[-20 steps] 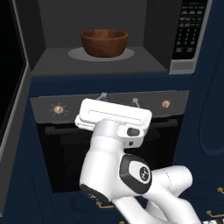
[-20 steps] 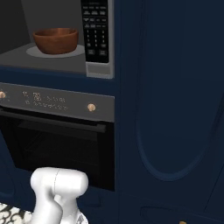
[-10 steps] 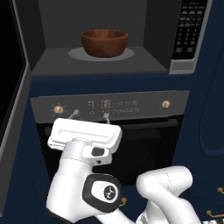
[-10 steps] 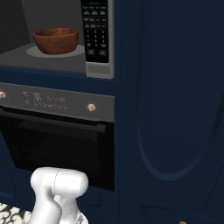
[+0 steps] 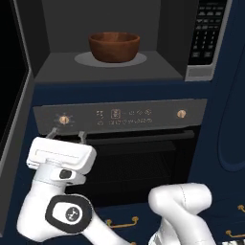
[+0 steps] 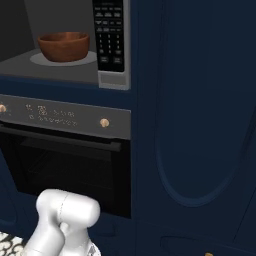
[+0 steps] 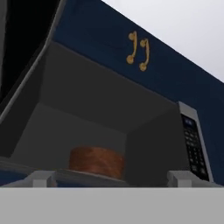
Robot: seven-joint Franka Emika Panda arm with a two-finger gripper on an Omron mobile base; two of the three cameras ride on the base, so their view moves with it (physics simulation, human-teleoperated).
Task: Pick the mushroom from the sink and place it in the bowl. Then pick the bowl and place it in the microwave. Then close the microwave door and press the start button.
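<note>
The bowl (image 5: pixel 115 46) sits on the round plate (image 5: pixel 84 59) inside the microwave (image 5: pixel 62 72), upper middle of the left base view and upper left of the right base view, so by my reading the placing is done and the step in hand is closing the door. I cannot see into the bowl from any of these angles, so whether the mushroom lies in it I cannot tell. My gripper (image 5: pixel 66 137) hangs at the lower left of the left base view, in front of the oven's control strip (image 5: pixel 143 115), its fingers spread as wide as they go and holding nothing. The hand view looks up from below at the cavity, the bowl low in the middle and the keypad (image 7: pixel 192 146) at the right. The door (image 5: pixel 10 95) stands open along the left edge of the left base view (a dark pane in a grey frame, swung out towards me). The next move, as I judge it, calls for bringing my hand round to the outer face of that door, left of where it is now, and pushing it across to the right until it shuts; only then is the keypad's start button worth reaching for.
</note>
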